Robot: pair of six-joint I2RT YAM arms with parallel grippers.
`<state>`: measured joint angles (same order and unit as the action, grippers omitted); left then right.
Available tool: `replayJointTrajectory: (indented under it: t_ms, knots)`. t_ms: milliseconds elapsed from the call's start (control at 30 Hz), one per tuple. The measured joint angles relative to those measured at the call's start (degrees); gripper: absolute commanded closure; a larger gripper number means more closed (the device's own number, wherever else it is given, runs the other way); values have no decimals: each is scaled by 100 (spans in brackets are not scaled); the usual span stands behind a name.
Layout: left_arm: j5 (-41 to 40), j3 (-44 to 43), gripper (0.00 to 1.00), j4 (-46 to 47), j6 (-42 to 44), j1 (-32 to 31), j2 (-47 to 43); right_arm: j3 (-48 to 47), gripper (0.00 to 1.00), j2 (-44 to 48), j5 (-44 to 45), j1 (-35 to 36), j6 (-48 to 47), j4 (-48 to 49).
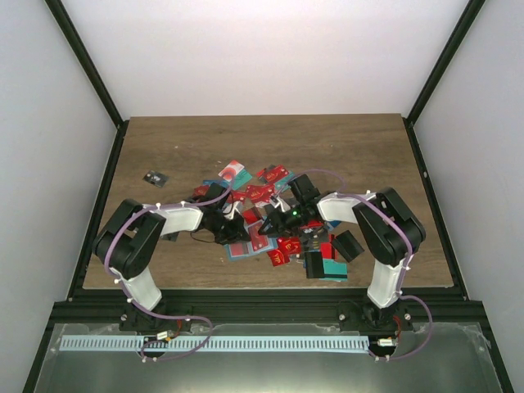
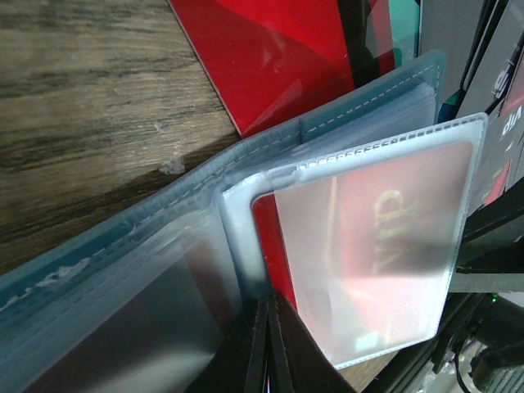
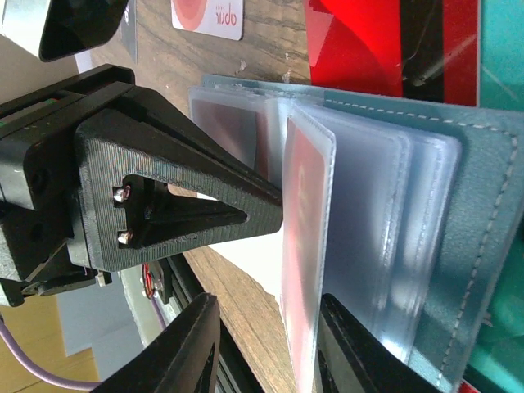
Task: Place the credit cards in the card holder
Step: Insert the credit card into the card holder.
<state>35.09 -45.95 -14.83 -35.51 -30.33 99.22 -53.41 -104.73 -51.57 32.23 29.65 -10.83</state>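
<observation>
The teal-blue card holder [image 2: 123,237] [image 3: 458,205] lies open on the wood, its clear sleeves fanned up. One raised sleeve holds a red credit card [image 2: 368,237] [image 3: 303,205]. My left gripper [image 2: 270,344] [image 1: 232,226] is shut, and its tips rest against the inner edge of that sleeve. Whether it pinches the plastic I cannot tell. My right gripper [image 3: 274,352] [image 1: 277,218] is open astride the same sleeve. The sleeve leans on one of its fingers [image 3: 352,344] and stands apart from the other. More credit cards [image 1: 258,192], mostly red, lie piled around both grippers.
A red card [image 2: 270,49] [image 3: 385,41] lies just behind the holder, with a teal card [image 3: 503,49] and a white card with a red blot [image 3: 209,16] nearby. Black cases [image 1: 348,244] sit at the pile's right. A small dark item [image 1: 153,178] lies alone at the left.
</observation>
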Motion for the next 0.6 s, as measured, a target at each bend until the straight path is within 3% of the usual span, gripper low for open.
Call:
replayJointTrajectory:
  t_ms: [333, 600]
  knots:
    - [-101, -120, 96, -232, 48, -31, -4, -13, 67, -76, -35, 11, 0, -24]
    - [-627, -291, 88, -1086, 144, -83, -302, -221, 67, -236, -26, 153, -17, -116]
